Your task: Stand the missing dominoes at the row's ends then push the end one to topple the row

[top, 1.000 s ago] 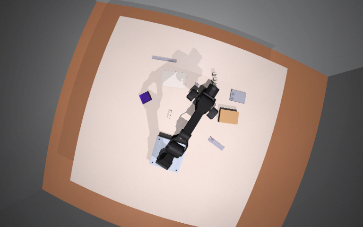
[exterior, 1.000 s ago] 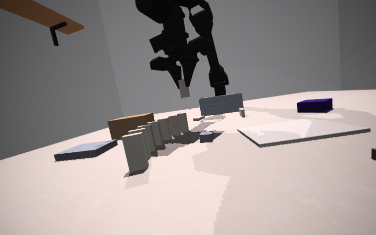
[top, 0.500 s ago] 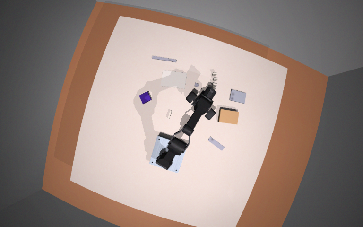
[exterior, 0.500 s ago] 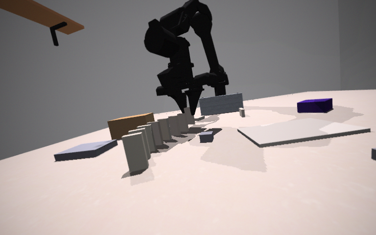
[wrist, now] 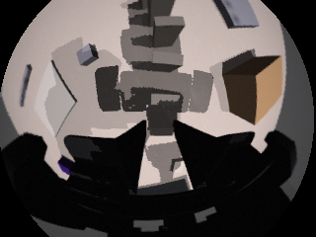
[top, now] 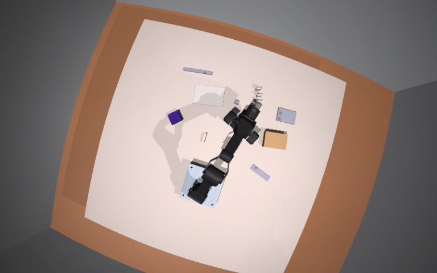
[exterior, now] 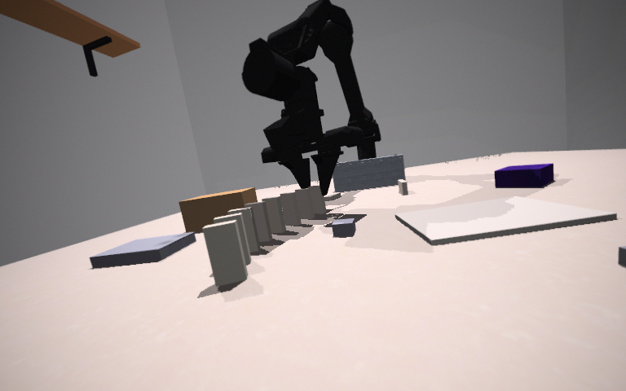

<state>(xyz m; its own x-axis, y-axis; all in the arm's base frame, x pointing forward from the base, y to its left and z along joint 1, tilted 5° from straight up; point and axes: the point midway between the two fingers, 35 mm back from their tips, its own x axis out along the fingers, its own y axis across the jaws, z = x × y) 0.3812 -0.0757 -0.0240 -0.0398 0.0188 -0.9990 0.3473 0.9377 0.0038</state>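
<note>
Several pale grey dominoes (top: 258, 88) (exterior: 226, 253) (wrist: 169, 30) stand upright in a slightly curved row. My gripper (exterior: 315, 189) (wrist: 160, 122) is low at the row's end nearest the robot base. Its fingers stand a little apart around an end domino (exterior: 317, 204) (wrist: 162, 120), which is upright at table level beside its neighbour. They look loosened from it; any small gap is hard to see. The top view has the fingertips hidden under the arm. Another loose domino (top: 204, 137) (exterior: 403, 187) is by itself between the base and the white plate.
A small grey-blue block (top: 236, 101) (exterior: 343, 228) (wrist: 88, 54) is near the row. An orange box (top: 275, 140) (exterior: 219, 209) (wrist: 269, 89) and a flat grey-blue box (top: 285, 115) (exterior: 143, 248) are on its other side. A white plate (top: 201, 90) (exterior: 470, 223) and purple box (top: 174, 117) (exterior: 523, 176) are farther off.
</note>
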